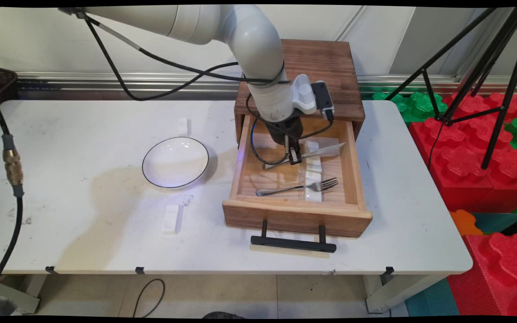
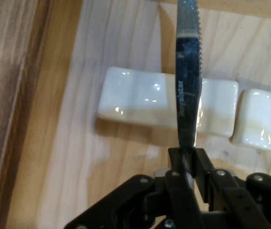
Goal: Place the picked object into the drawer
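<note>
The white arm reaches down from upper left, its black pincer (image 1: 292,157) pointed downward, fingers (image 2: 175,164) clamped together.

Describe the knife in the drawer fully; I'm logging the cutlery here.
The knife is a table knife of shiny metal with a serrated edge and small lettering on its blade, seen in the hand view. The pincer is shut on it, near where blade meets handle. It lies roughly level inside the open wooden drawer, blade pointing right, over white ceramic rests; whether it touches them is unclear.
</note>
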`<state>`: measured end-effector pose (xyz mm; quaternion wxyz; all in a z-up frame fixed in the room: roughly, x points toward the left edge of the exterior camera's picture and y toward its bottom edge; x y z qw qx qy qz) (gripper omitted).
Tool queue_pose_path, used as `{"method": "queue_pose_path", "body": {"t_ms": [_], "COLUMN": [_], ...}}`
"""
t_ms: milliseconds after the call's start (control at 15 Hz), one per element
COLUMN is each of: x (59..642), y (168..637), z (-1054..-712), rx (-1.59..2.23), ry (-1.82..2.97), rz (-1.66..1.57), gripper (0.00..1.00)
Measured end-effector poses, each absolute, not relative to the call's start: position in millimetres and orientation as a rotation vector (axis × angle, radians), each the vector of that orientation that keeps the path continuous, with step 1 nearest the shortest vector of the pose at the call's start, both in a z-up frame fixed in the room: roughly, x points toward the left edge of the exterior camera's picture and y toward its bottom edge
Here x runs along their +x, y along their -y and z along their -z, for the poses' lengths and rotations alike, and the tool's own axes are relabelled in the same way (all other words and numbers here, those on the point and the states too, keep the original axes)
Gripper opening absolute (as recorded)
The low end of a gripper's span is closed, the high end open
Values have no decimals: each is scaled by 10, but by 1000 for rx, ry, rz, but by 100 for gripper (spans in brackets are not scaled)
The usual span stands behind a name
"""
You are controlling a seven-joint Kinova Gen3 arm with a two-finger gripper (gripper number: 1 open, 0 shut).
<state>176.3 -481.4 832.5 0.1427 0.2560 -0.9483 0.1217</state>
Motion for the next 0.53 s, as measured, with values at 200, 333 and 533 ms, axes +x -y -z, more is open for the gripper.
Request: {"method": "queue_pose_path", "body": {"t_ms": [200, 333, 533], "x": [1771, 1776, 1789], "y": [4818, 4822, 4822], "z": [-8299, -8288, -8286], "rx": [729, 720, 713], "ry": [2735, 2734, 2732], "rz": [-351, -355, -363], "gripper": [100, 100, 100]}}
